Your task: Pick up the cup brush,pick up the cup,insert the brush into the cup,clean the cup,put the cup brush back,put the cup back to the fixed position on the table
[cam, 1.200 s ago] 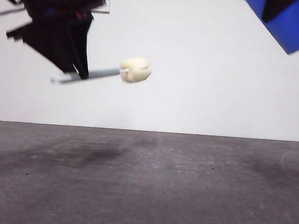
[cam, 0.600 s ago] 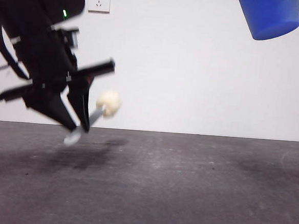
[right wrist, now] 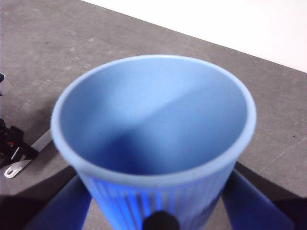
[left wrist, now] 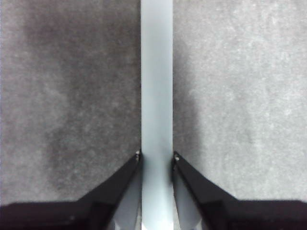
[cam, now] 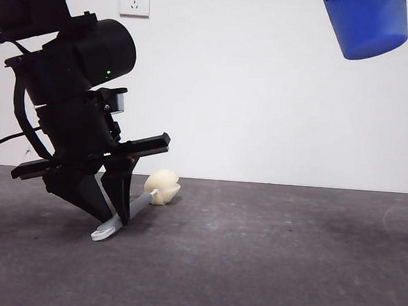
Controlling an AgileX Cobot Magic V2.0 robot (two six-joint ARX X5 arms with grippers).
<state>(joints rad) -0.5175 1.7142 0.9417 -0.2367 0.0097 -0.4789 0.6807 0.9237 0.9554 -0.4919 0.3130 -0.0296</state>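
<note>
Brush (cam: 162, 188) — sponge head and looped end on the counter (cam: 267, 255), handle clamped in my left pincer (left wrist: 156, 157); release pending. Cup (cam: 366, 24) — aloft, gripped by my right pincer (right wrist: 160, 221); return outstanding.

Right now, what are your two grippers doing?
Left gripper shut on cup brush, sponge and loop touching table. Right gripper shut on cup, high up. Nothing in the way.

The dark grey, mottled flat table (cam: 266, 262) carries only the cream-yellow sponge-headed, grey-handled cup brush (cam: 161, 188), lying toward nine o'clock, its white looped end and sponge head touching the surface.
</note>
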